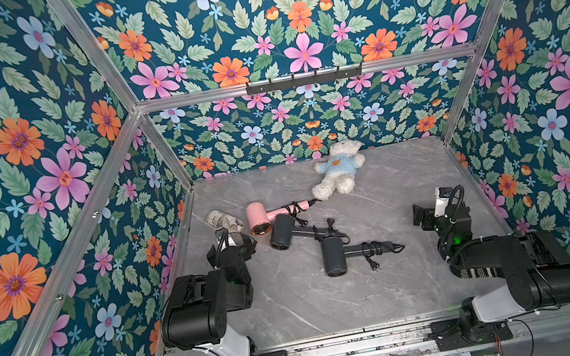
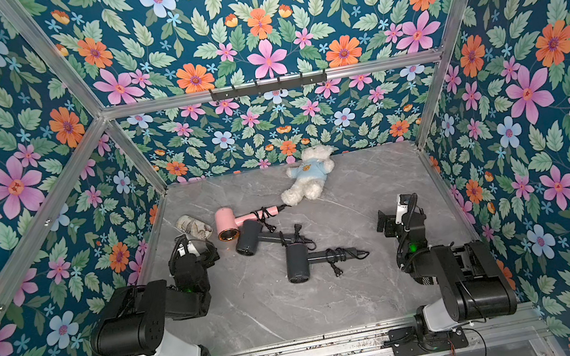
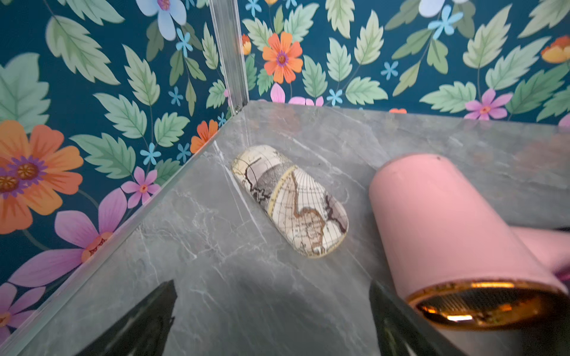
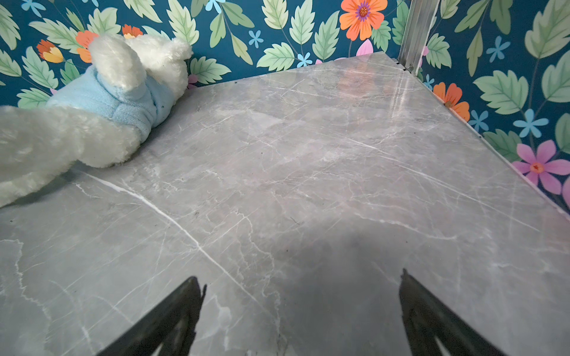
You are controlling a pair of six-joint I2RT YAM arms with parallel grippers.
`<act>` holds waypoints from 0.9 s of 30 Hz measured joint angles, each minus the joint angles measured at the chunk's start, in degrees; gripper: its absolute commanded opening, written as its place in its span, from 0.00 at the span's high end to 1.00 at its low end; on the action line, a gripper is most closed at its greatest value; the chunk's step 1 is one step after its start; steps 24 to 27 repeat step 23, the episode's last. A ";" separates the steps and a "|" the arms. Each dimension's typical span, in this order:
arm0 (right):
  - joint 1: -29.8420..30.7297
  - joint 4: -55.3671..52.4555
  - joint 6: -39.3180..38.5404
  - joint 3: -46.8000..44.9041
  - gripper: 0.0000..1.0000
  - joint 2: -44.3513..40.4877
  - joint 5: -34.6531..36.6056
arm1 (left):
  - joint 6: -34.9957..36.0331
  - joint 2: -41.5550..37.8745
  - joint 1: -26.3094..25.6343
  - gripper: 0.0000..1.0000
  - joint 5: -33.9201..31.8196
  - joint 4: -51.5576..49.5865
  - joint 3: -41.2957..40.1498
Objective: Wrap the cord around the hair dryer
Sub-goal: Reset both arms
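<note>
Jaws of the left gripper (image 3: 271, 286), at nine o'clock on the table (image 1: 299, 311), we see spread and empty beside the pink hair dryer (image 1: 258, 217); two dark hair dryers (image 1: 334, 262) lie near centre, cords (image 1: 375, 249) looped about their handles. At three o'clock, the right gripper (image 4: 299, 274) gapes, empty.

The black-and-white left arm (image 1: 199, 309) and right arm (image 1: 520, 264) sit folded low. The black left gripper (image 3: 273, 296) and right gripper (image 4: 299, 283) are spread wide.

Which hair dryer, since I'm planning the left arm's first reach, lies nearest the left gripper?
The pink hair dryer: its gold-rimmed nozzle sits right beside the open left gripper. The two dark grey dryers lie farther off.
</note>
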 measured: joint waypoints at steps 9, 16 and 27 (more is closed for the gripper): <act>0.02 -0.02 0.15 0.11 0.01 0.00 0.02 | 0.00 -0.11 -0.13 0.01 0.59 0.72 -0.44; 0.02 -0.02 0.15 0.15 0.01 0.00 0.02 | 0.00 0.07 -0.17 0.01 0.61 0.70 0.04; 0.02 0.02 0.15 0.07 0.01 0.00 0.02 | 0.00 0.02 -0.17 0.01 0.72 0.74 -0.04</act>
